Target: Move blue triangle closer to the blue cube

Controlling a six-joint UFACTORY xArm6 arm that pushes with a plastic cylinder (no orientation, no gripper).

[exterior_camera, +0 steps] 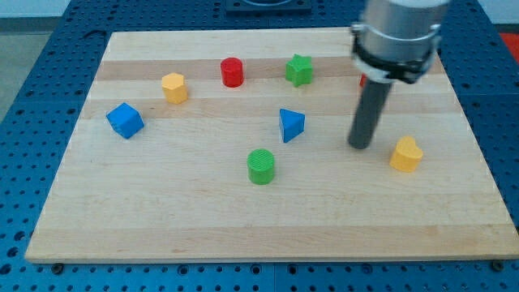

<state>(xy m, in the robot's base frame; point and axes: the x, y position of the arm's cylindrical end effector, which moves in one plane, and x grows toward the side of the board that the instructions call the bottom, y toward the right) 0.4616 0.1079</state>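
The blue triangle [290, 125] lies near the middle of the wooden board [162, 211]. The blue cube [125, 120] sits far off at the view's left. My tip [361, 145] rests on the board to the right of the blue triangle, well apart from it, and just left of a yellow heart-shaped block [406, 154]. The rod rises from the tip toward the view's top right.
A green cylinder [261, 165] lies below and left of the triangle. A yellow block [173, 87], a red cylinder [232, 71] and a green star [299, 70] stand along the view's top. A red star is mostly hidden behind the arm.
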